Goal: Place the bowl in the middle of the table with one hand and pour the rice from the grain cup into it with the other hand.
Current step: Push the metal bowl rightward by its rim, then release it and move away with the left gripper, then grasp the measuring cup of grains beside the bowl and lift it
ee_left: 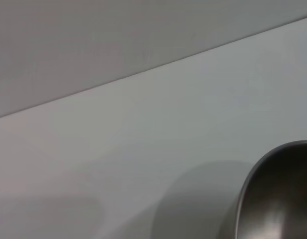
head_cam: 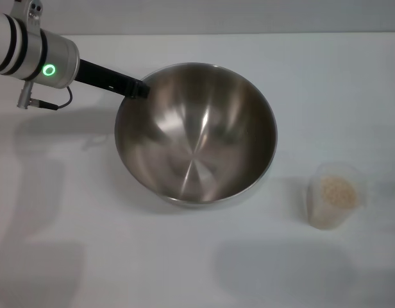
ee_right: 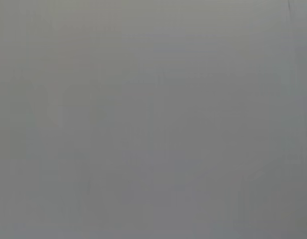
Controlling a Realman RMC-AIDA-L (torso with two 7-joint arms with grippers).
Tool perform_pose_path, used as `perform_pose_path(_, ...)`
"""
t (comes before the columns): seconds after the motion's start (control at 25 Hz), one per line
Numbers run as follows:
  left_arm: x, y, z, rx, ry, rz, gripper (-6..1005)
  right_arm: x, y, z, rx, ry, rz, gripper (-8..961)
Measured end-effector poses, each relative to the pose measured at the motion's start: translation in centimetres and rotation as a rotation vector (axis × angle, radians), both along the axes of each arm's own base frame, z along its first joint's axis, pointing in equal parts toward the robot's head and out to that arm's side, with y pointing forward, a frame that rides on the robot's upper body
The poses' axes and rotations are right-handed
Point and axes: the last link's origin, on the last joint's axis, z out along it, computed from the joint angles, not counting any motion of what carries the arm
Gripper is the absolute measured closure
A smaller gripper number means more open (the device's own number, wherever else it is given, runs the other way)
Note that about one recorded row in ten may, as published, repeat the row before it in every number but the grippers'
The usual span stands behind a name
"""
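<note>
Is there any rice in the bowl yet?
No. In the head view the bowl shows only bare steel inside, and the rice sits in the grain cup standing apart on the table.

The left arm reaches in from the frame's upper left, green ring lit on its wrist, its left hand (head_cam: 138, 89) extended toward centre.

A plain white table (head_cam: 184, 269) fills nearly the whole head view, its surface smooth and matte. Soft grey shadows lie across it at the left side and near the front edge, so the light falls from above. Beyond the far edge runs a pale grey wall (head_cam: 217, 14), bare and even. The right wrist view shows only a flat grey surface
</note>
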Motion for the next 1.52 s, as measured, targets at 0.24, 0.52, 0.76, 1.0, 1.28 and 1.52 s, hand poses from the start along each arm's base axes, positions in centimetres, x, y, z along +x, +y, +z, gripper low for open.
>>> perform_pose_path(0.24, 0.3, 0.1, -0.1, 0.020, 0.015, -0.021, 909, 0.1, -0.2, 0.0, -0.002, 0.000, -0.007, 122)
perform_pose_path(0.52, 1.3, 0.1, 0.8, 0.054, 0.023, -0.093, 809, 0.3, -0.4, 0.0, -0.001, 0.001, -0.014, 122)
perform_pose_path(0.76, 3.1, 0.4, 4.7, 0.318, 0.064, -0.256, 447, 0.3, -0.4, 0.0, -0.001, 0.001, -0.013, 123)
perform_pose_path(1.0, 2.7, -2.7, 6.7, 0.916, 0.176, -0.542, 224, 0.2, -0.5, 0.1, 0.005, -0.001, -0.010, 123)
perform_pose_path(1.28, -1.2, -7.6, 6.3, 1.355, 0.140, -0.545, 140, 0.2, -1.1, -0.1, -0.002, -0.006, -0.003, 123)
perform_pose_path(1.52, -7.1, -13.4, 4.4, 1.470, -0.052, -0.671, 140, -0.8, -3.3, -1.0, -0.068, -0.047, 0.072, 123)
